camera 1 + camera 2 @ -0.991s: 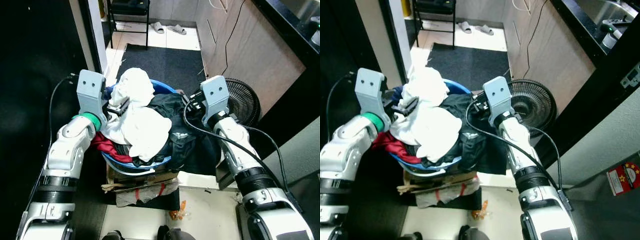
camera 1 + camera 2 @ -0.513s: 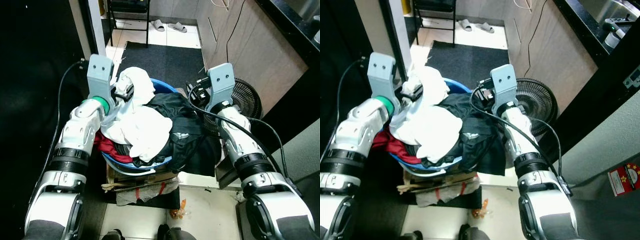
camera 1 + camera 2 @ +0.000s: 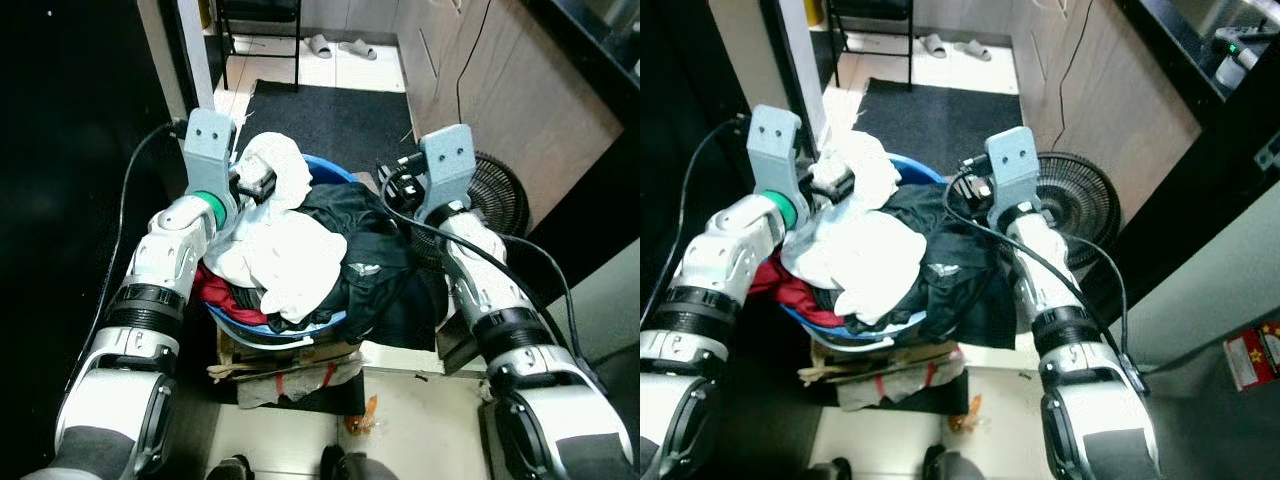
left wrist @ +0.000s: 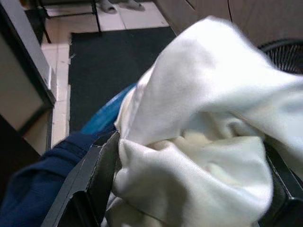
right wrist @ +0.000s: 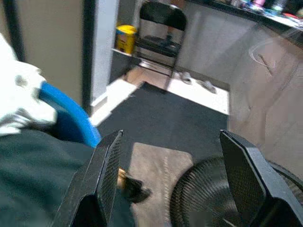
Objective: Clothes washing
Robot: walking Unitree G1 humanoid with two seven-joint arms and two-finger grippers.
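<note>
A blue laundry basket [image 3: 332, 176] stands heaped with clothes: a white garment [image 3: 285, 245] on top, a black garment [image 3: 365, 260] spilling over its right side, a red garment [image 3: 215, 290] low on the left. My left gripper [image 3: 256, 186] is pushed into the upper hump of the white garment. In the left wrist view its fingers [image 4: 94, 179] stand wide apart with white cloth [image 4: 203, 118] bulging between them. My right gripper [image 3: 393, 186] hovers open at the basket's far right rim, above the black garment, with nothing between its fingers [image 5: 106, 175].
A round black fan [image 3: 512, 200] stands on the floor just right of the basket. Cardboard and rags [image 3: 290, 362] lie under the basket. A dark mat [image 3: 330, 115] lies beyond, then a black chair [image 3: 260, 18] and slippers [image 3: 340, 46]. Wooden cabinets [image 3: 500, 90] line the right.
Both grippers have moved away from me toward the basket's far side. The left one went across to the white hump, and the right one moved above the black garment.
</note>
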